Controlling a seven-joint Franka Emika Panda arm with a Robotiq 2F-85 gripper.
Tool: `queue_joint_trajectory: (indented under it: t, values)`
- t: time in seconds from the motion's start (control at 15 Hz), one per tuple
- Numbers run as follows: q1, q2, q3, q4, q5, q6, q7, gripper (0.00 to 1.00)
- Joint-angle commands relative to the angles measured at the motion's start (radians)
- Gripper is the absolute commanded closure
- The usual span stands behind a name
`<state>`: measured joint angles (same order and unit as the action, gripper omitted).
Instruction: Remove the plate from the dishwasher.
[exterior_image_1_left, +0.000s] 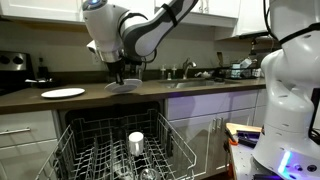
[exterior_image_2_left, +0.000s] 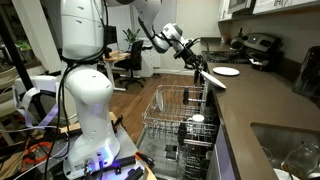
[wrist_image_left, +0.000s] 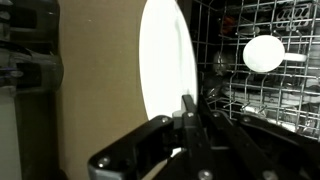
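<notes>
My gripper (exterior_image_1_left: 122, 80) is shut on the rim of the greyish-white plate (exterior_image_1_left: 124, 87) and holds it above the countertop (exterior_image_1_left: 90, 98), behind the open dishwasher (exterior_image_1_left: 120, 140). In an exterior view the plate (exterior_image_2_left: 213, 79) hangs tilted from the gripper (exterior_image_2_left: 198, 66) over the counter edge. In the wrist view the plate (wrist_image_left: 165, 65) shows edge-on as a bright oval, pinched between the fingers (wrist_image_left: 188, 112). The silver-grey wire rack (exterior_image_2_left: 175, 115) is pulled out below.
A brighter flat white plate (exterior_image_1_left: 63, 93) lies on the counter; it also shows in an exterior view (exterior_image_2_left: 227, 71). A white cup (exterior_image_1_left: 136, 141) stands in the rack, also in the wrist view (wrist_image_left: 264, 53). A sink (exterior_image_2_left: 290, 150) is set in the counter. White cabinets (exterior_image_1_left: 25, 135) flank the dishwasher.
</notes>
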<state>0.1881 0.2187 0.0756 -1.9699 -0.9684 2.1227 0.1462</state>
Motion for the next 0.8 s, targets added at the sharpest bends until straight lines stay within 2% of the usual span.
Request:
queue_joint_trajectory:
  t: [0.0,0.73]
  values:
    - [-0.009,0.002,0.012,0.003,-0.008,-0.009,0.005,0.99]
    - [-0.01,0.012,-0.006,0.001,-0.089,-0.024,0.032,0.99]
